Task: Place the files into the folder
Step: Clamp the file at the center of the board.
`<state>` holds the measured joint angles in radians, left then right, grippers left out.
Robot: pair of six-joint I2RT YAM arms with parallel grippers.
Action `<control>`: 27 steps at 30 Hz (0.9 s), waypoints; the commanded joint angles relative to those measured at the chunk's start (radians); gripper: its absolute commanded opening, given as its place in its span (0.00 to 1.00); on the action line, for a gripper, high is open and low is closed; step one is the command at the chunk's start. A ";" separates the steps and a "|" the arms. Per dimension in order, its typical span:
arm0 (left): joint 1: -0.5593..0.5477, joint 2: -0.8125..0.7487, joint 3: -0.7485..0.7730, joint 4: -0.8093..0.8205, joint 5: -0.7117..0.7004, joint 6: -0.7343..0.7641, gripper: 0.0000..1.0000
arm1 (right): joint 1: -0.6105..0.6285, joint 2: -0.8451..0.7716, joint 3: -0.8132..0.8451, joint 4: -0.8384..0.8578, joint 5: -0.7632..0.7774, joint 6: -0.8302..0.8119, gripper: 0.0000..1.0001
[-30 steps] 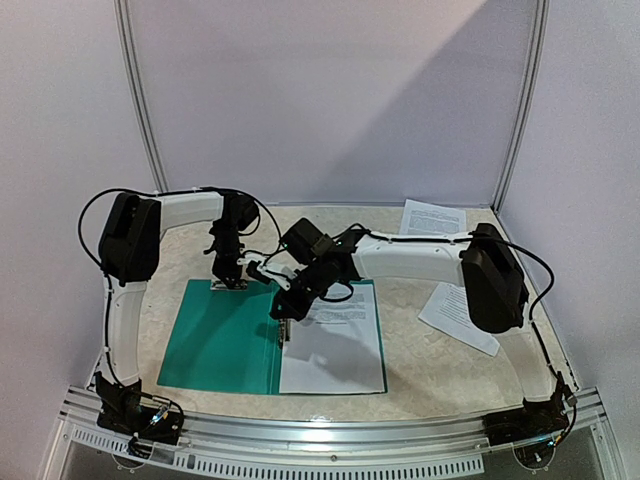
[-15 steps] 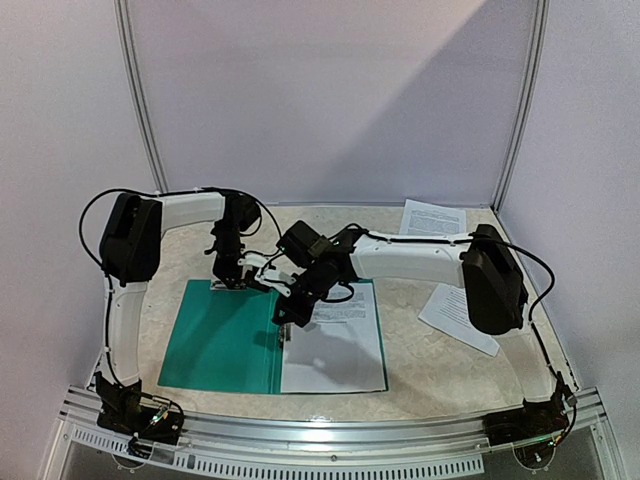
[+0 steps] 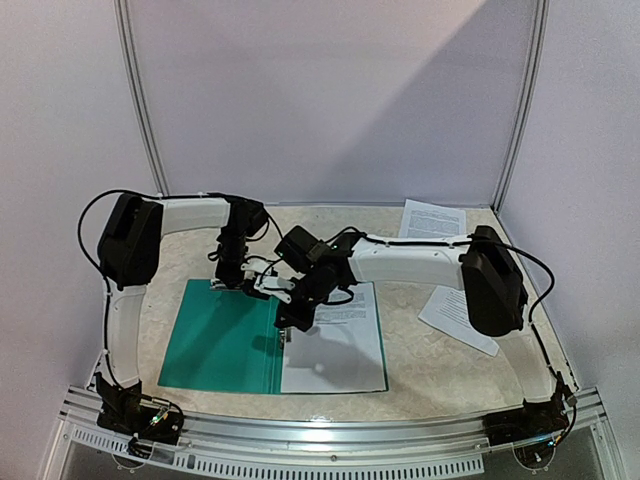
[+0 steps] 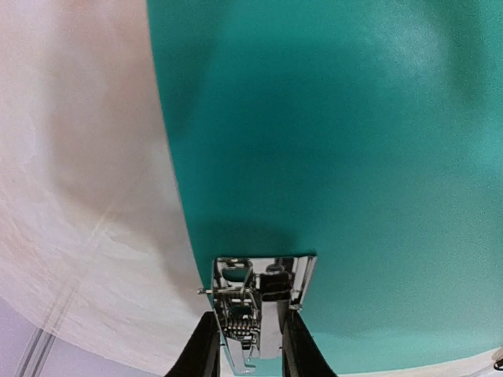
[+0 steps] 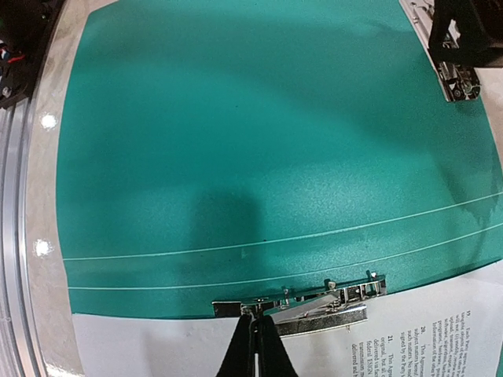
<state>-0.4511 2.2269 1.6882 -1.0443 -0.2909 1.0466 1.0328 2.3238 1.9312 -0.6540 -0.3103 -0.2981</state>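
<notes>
- The left fingers (image 4: pixel 250 334) are clamped on either side of a silver spring clip (image 4: pixel 255 294) at the edge of the flat teal-green plastic folder (image 4: pixel 338 141), probably to pin the spread cover flat.
- The right fingers (image 5: pixel 253 326) are pinched fully together and hold nothing visible. Their tips sit at the near end of a long metal lever clamp (image 5: pixel 314 302), seemingly to work it.
- Beneath those tips, a white printed paper sheet (image 5: pixel 409 345) lies on the folder's right half.
- Well right of both, more printed sheets (image 3: pixel 455 318) wait on the pale marbled desk (image 3: pixel 430 375).

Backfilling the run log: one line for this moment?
folder open | one sheet inside | left tool clamps edge clip | right tool shut at spine clip
</notes>
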 commanded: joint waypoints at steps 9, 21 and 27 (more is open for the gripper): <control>-0.012 0.076 -0.051 -0.004 -0.065 0.044 0.05 | -0.002 -0.020 -0.128 -0.082 0.139 -0.022 0.00; -0.014 0.081 -0.044 -0.008 -0.074 0.027 0.06 | 0.001 -0.002 -0.175 -0.066 0.207 -0.009 0.00; -0.015 0.080 -0.047 -0.005 -0.076 0.023 0.06 | 0.008 0.002 -0.197 -0.081 0.262 -0.010 0.00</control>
<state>-0.4648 2.2280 1.6855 -1.0431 -0.3294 1.0309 1.0615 2.2768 1.8030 -0.5812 -0.2188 -0.3161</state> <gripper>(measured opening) 0.237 0.007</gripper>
